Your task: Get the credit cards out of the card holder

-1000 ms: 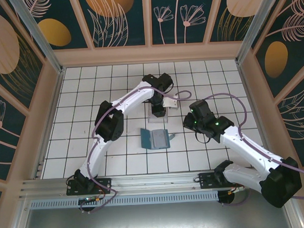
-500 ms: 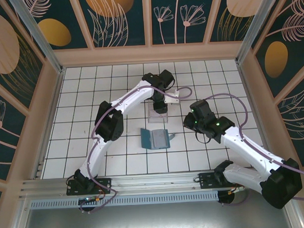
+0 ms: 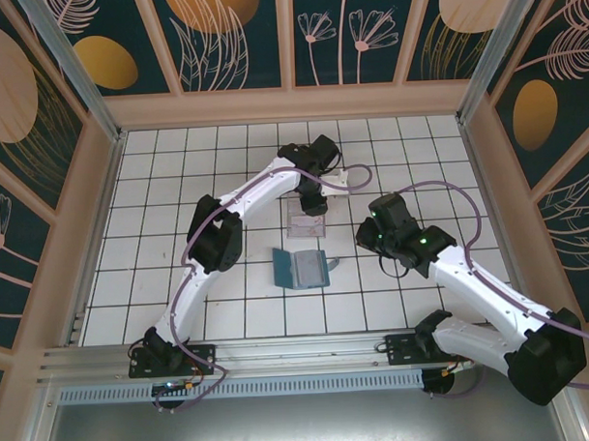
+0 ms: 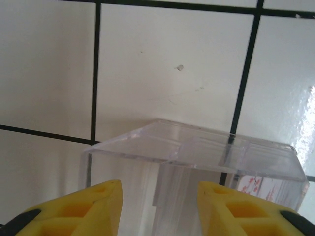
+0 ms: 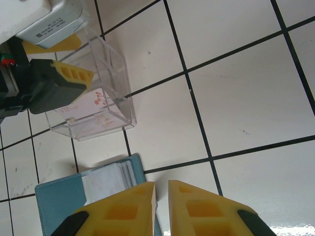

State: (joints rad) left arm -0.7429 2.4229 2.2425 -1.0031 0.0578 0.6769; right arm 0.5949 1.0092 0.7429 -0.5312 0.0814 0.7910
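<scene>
The teal card holder (image 3: 301, 268) lies open on the tiles in mid-table. In the right wrist view its (image 5: 56, 201) pocket shows pale credit cards (image 5: 104, 178) tucked in. One pale card with red marks (image 5: 86, 112) lies inside the clear tray (image 5: 93, 105); it (image 4: 258, 187) also shows through the tray wall (image 4: 197, 152). My left gripper (image 3: 311, 204) hovers over the tray, its yellow fingers (image 4: 98, 201) spread, nothing between them (image 4: 160, 191). My right gripper (image 5: 162, 189) hangs just right of the card holder's edge, jaws nearly together and empty.
The clear tray (image 3: 307, 223) stands just beyond the card holder. My left gripper (image 5: 66, 59) shows over it in the right wrist view. White tiles with black lines stretch to the right (image 5: 246, 98). Wooden walls (image 3: 92, 237) ring the table.
My left gripper's jaws have opened wider and it has shifted slightly toward the clear tray's far edge. The right arm and the card holder have not moved.
</scene>
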